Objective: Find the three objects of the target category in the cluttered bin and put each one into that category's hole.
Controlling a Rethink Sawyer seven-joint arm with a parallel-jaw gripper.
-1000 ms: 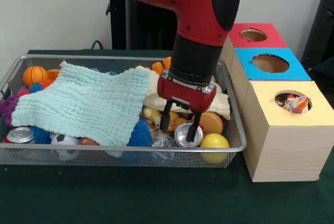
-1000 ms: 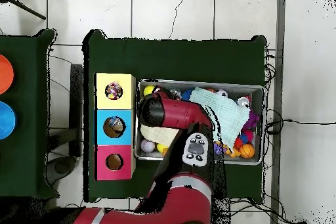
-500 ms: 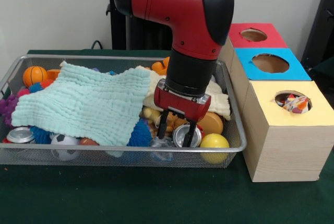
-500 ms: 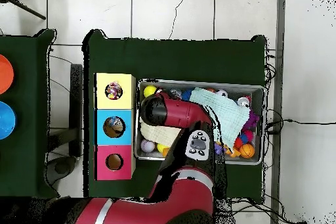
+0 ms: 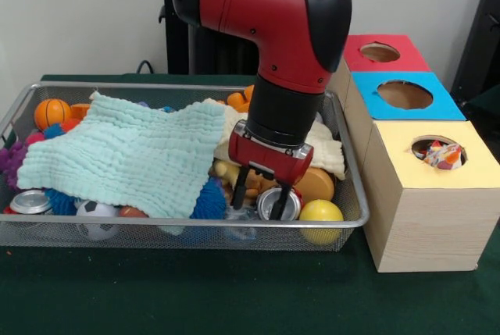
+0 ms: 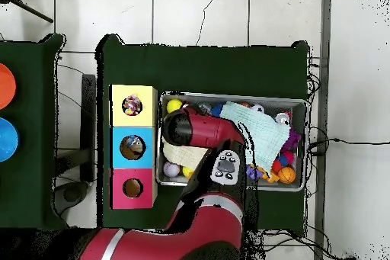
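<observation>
Gripper (image 5: 262, 184) dropped lower since 1 s ago, fingers (image 5: 282, 194) now open over clear plastic and silver can (image 5: 278, 204) at bin (image 5: 195, 228) front edge, beside yellow ball (image 5: 321, 215). Mint cloth (image 5: 125, 154) unmoved.

In the front view a wire basket (image 5: 355, 224) sits on the bench (image 5: 195, 296), with a row of three boxes (image 5: 426, 218) just beside its right end. A cloth (image 5: 125, 155) lies over the left and middle of the clutter. A can (image 5: 277, 204) lies near the front rim, a ball (image 5: 321, 214) right of it, another can (image 5: 30, 201) at front left.
</observation>
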